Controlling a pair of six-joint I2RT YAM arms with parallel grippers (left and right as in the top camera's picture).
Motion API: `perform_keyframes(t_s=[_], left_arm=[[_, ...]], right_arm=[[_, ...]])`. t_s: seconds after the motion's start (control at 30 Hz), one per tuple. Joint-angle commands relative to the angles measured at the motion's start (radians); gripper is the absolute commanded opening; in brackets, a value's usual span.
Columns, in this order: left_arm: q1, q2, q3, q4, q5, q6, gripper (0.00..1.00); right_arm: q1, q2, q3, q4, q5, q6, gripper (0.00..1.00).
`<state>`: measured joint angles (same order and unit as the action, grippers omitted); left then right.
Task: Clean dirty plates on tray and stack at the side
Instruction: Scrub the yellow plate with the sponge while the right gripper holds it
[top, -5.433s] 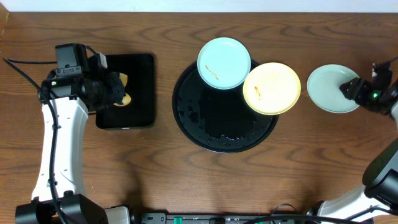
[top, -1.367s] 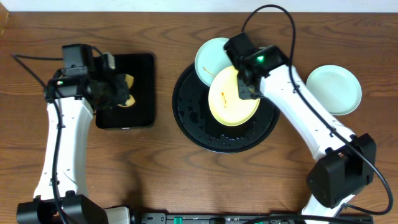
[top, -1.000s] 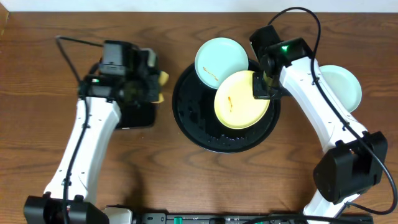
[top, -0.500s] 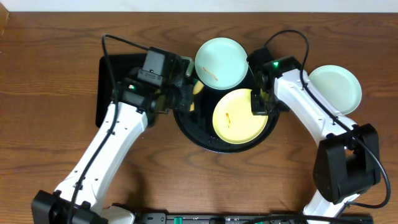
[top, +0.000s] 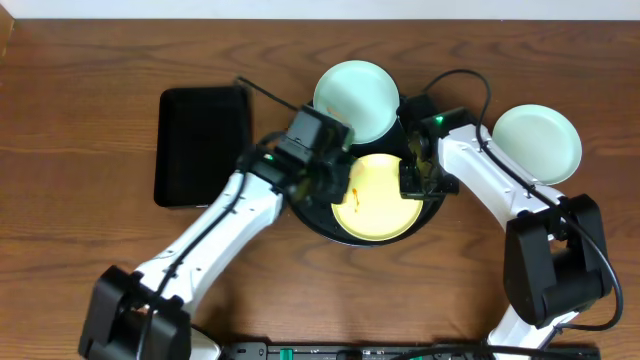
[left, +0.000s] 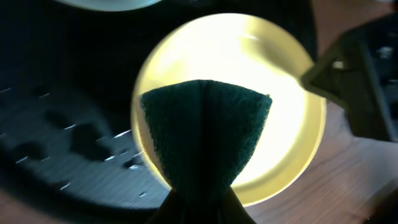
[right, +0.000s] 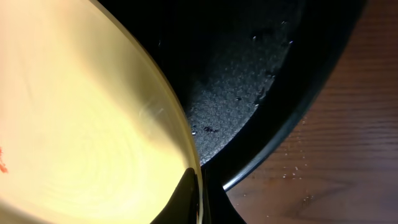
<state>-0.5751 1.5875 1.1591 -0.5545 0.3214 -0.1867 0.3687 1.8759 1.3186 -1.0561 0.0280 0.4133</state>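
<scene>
A pale yellow plate (top: 385, 205) lies in the large round black tray (top: 432, 210). My right gripper (top: 410, 182) is shut on its right rim; in the right wrist view the fingers (right: 196, 193) pinch the plate's edge (right: 81, 124) above the wet tray (right: 249, 81). My left gripper (top: 335, 185) is shut on a dark green sponge (left: 205, 130) that hangs over the yellow plate (left: 280, 93). An orange smear shows at the plate's left (right: 2, 159). One mint-blue plate (top: 357, 88) rests on the tray's far rim. Another mint-blue plate (top: 537, 143) sits on the table to the right.
A rectangular black tray (top: 202, 145) lies on the wooden table at the left. Cables arch over the table behind both arms. Water drops speckle the round tray's floor (left: 62, 124) and the wood beside it (right: 298, 168).
My left arm swung right from the rectangular tray, carrying the sponge over the yellow plate. My right gripper drew the yellow plate down toward the round tray's near side.
</scene>
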Motion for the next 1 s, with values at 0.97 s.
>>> perform_keyframes(t_s=[0.97], left_arm=[[-0.155,0.171,-0.065,0.107,-0.103,-0.037,0.07]], right_arm=[[0.002,-0.021,-0.014,0.002,-0.022,-0.019,0.01]])
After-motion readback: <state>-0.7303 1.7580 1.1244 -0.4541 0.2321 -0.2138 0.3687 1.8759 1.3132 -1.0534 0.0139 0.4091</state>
